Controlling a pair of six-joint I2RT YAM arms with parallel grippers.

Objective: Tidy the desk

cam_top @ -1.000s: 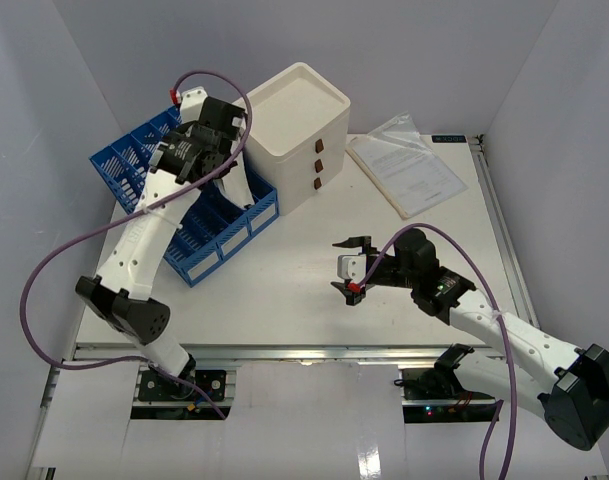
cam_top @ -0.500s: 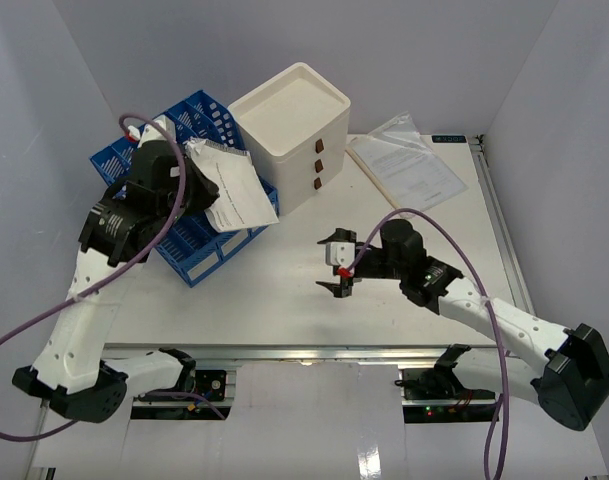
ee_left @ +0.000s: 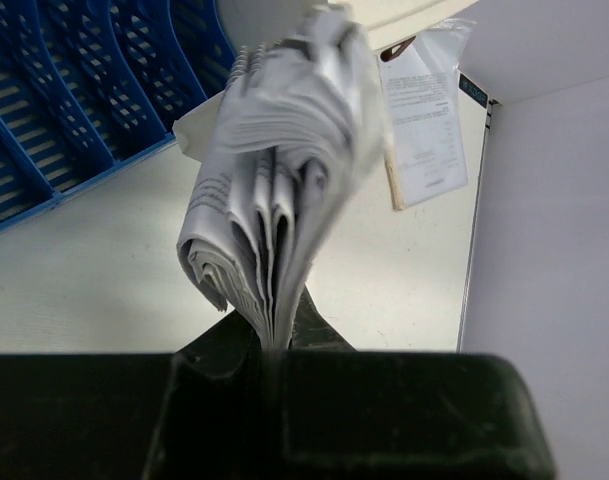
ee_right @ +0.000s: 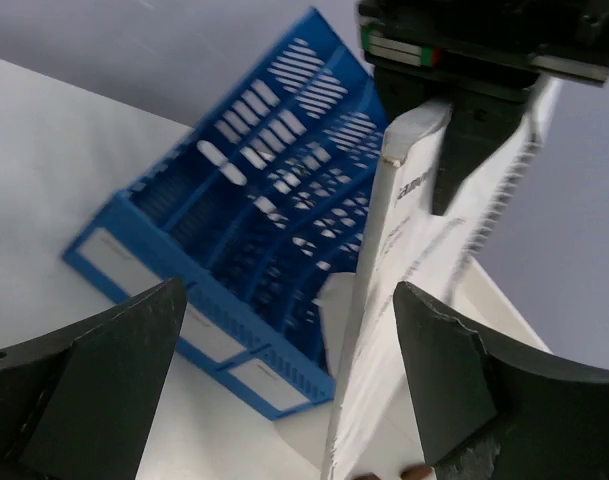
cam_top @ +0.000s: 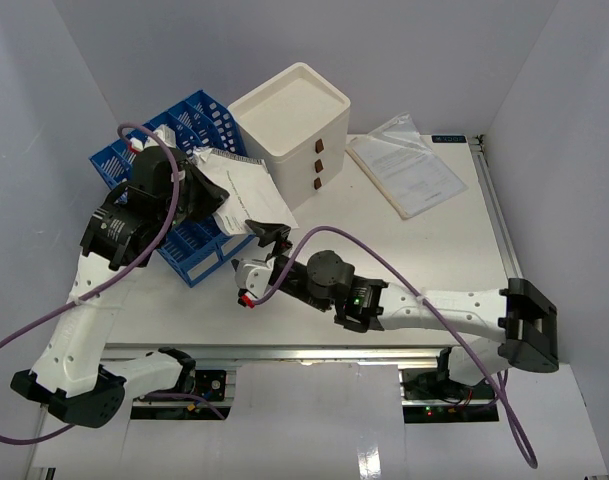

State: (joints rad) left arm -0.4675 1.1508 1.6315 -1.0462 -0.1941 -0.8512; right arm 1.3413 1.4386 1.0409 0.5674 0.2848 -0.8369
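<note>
We hold paper bundle (cam_top: 240, 190) tight in left jaws; right jaws wide open, empty. Light, floppy; likely best gripped near edge.

Count, top view:
- 1 white surface (cam_top: 434, 250)
- 1 blue file rack (cam_top: 204, 115), upper left of frame
- 1 white drawer box (cam_top: 289, 130) with 3 brown handles (cam_top: 317, 165)
- 1 booklet (cam_top: 244, 190), left of centre
- 1 sleeved document (cam_top: 409, 170), upper right
- 2 robot arms (cam_top: 444, 305)
- 2 purple cables (cam_top: 334, 231)

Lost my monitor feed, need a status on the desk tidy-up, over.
Left gripper shut on paper bundle, held in air near blue file rack. Right gripper open, facing the bundle. Desk: sleeved document far right. Nothing in the way.
</note>
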